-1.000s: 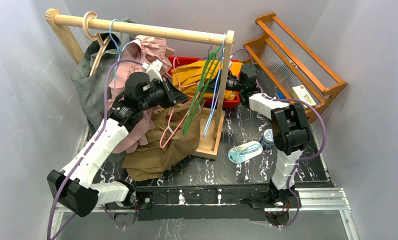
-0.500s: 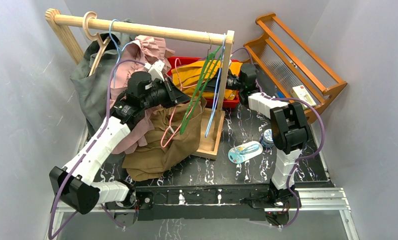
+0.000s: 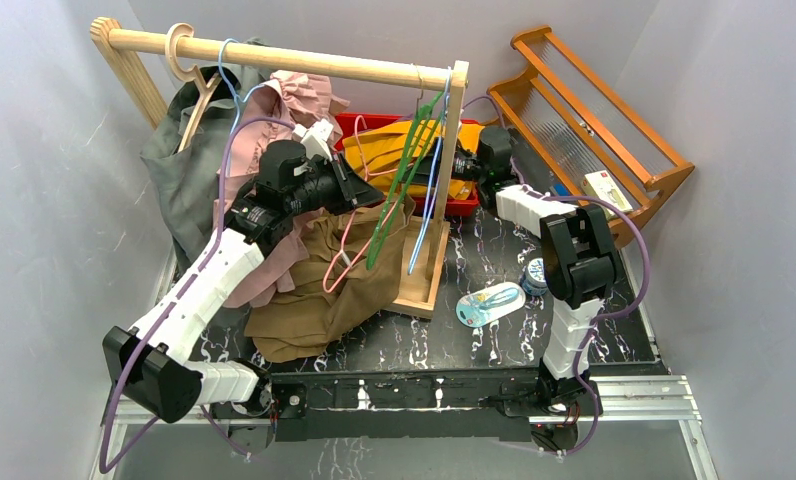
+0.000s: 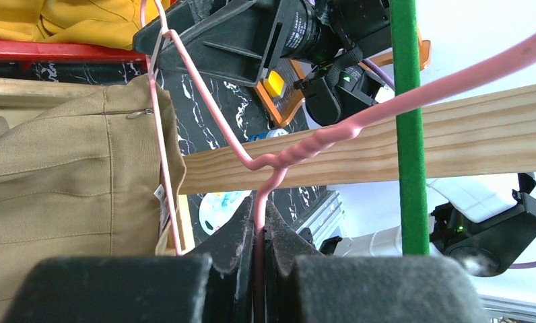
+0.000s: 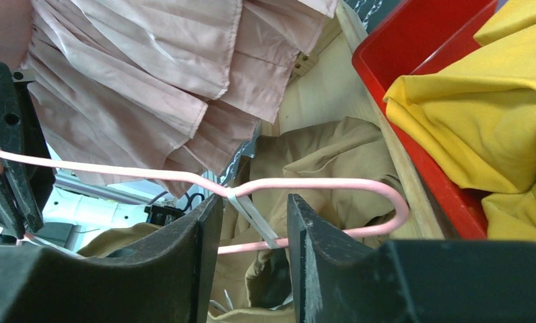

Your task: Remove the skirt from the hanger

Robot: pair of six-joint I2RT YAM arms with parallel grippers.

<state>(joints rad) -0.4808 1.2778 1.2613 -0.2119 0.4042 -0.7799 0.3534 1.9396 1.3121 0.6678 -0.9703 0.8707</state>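
The tan skirt [image 3: 324, 285] lies crumpled below a pink wire hanger [image 3: 342, 262] and spills onto the table beside the rack's base. My left gripper [image 4: 260, 219] is shut on the pink hanger [image 4: 299, 145] just below its twisted neck. The skirt's waistband with a zipper [image 4: 63, 175] lies left of it. My right gripper [image 5: 255, 202] is open at the hanger's far shoulder bend [image 5: 332, 183]. A white band on the hanger joins the wires between its fingers without touching them.
A wooden rail [image 3: 284, 58] carries a grey garment [image 3: 179, 160], a pink pleated garment [image 3: 304, 100], a green hanger [image 3: 399, 185] and a blue hanger [image 3: 429, 215]. Behind stands a red bin [image 3: 466, 207] of yellow cloth. An orange wooden rack [image 3: 594, 110] leans at right.
My left arm has stayed nearly still with the pink hanger in its grip. The right gripper stays near the red bin, its jaws a little wider.
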